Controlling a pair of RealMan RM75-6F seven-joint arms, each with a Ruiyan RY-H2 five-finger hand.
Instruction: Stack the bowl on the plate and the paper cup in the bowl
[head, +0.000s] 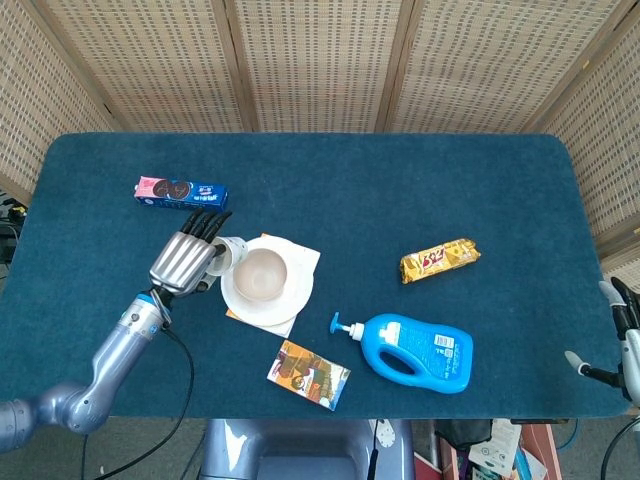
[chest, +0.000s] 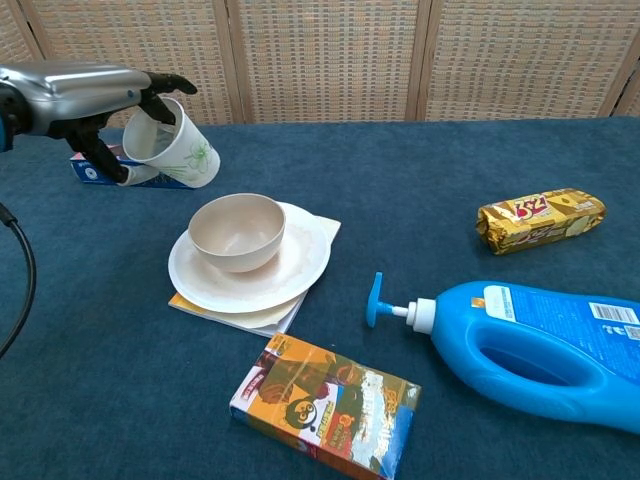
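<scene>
From the head view, the left hand (head: 183, 262) is holding the cup (head: 232, 252) just left of the bowl (head: 262, 274), which is sitting on the plate (head: 292, 296); the right hand (head: 625, 335) is idling, fingers apart. In the chest view, the cup (chest: 180, 147) is tilting above the bowl (chest: 237, 230); next, I judge, it needs centring, righting and lowering.

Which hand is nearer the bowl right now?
Left. The left hand holds the paper cup raised just beside the bowl, at the plate's left edge. The right hand sits far off at the table's right edge, past the blue bottle.
</scene>
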